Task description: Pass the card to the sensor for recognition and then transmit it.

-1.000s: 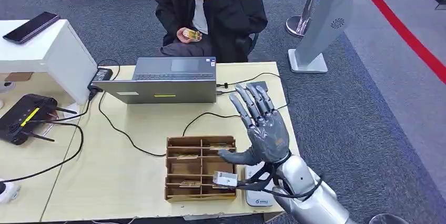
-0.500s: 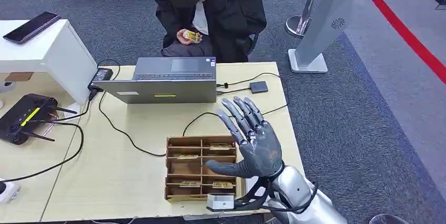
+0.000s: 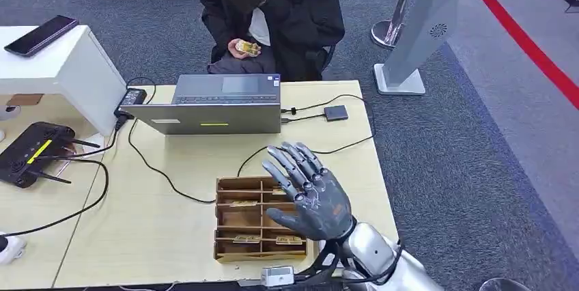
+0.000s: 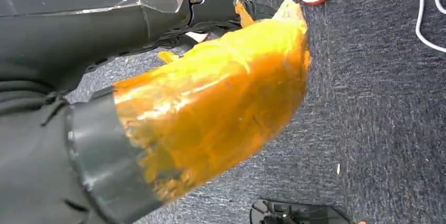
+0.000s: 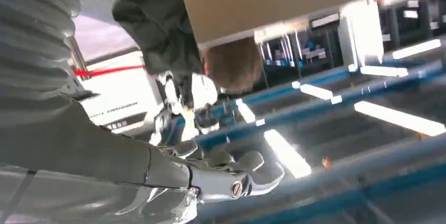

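While cards [image 3: 247,203] are lying in the box [image 3: 228,221] on the worktop [image 3: 171,223], the right hand [image 3: 311,199] is being held above it, fingers spread, nothing gripped; the left hand's state cannot be told.

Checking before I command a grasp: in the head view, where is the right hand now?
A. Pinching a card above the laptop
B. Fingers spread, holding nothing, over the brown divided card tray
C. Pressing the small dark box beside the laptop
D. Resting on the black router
B: the right hand is over the right side of the card tray, fingers apart and no card in them.
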Available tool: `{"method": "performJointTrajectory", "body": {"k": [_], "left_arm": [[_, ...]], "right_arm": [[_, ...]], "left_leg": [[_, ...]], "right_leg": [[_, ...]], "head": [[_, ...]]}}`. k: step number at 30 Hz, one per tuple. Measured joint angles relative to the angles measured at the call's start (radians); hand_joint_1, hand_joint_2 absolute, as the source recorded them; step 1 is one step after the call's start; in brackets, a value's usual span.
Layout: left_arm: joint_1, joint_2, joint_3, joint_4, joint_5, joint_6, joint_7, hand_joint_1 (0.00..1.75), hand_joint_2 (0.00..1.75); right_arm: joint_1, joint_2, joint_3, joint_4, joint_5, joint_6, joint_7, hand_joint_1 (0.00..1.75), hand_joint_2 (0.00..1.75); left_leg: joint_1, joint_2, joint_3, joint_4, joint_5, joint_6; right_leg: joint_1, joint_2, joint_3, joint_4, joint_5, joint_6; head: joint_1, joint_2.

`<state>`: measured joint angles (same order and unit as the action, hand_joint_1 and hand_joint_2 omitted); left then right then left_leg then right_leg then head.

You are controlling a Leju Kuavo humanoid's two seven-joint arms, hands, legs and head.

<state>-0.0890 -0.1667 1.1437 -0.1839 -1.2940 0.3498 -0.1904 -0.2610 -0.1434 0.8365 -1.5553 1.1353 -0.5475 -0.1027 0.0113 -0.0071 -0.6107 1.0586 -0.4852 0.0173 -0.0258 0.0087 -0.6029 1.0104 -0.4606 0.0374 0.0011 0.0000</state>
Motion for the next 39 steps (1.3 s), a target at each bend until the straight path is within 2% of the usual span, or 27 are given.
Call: {"method": "performJointTrajectory", "body": {"k": [7, 14, 24, 39], "left_arm": [[0.0, 0.0, 0.002, 0.0, 0.002, 0.0, 0.0, 0.0, 0.0], [0.001, 0.0, 0.004, 0.0, 0.008, 0.0, 0.002, 0.0, 0.0], [0.001, 0.0, 0.005, 0.0, 0.012, 0.0, 0.002, 0.0, 0.0], [0.001, 0.0, 0.005, 0.0, 0.016, 0.0, 0.003, 0.0, 0.0]], "right_arm": [[-0.029, -0.008, 0.037, 0.038, -0.035, 0.095, 0.021, 0.0, 1.75], [-0.06, -0.014, 0.063, 0.068, -0.069, 0.146, 0.037, 0.0, 1.75], [-0.073, -0.021, 0.081, 0.094, -0.1, 0.189, 0.056, 0.0, 1.75], [-0.079, -0.036, 0.087, 0.108, -0.089, 0.189, 0.092, 0.0, 1.75]], "left_leg": [[0.0, 0.0, 0.0, 0.0, 0.0, 0.0], [0.0, 0.0, 0.0, 0.0, 0.0, 0.0], [0.0, 0.0, 0.0, 0.0, 0.0, 0.0], [0.0, 0.0, 0.0, 0.0, 0.0, 0.0]], "right_leg": [[0.0, 0.0, 0.0, 0.0, 0.0, 0.0], [0.0, 0.0, 0.0, 0.0, 0.0, 0.0], [0.0, 0.0, 0.0, 0.0, 0.0, 0.0], [0.0, 0.0, 0.0, 0.0, 0.0, 0.0]], "head": [[0.0, 0.0], [0.0, 0.0], [0.0, 0.0], [0.0, 0.0]]}}
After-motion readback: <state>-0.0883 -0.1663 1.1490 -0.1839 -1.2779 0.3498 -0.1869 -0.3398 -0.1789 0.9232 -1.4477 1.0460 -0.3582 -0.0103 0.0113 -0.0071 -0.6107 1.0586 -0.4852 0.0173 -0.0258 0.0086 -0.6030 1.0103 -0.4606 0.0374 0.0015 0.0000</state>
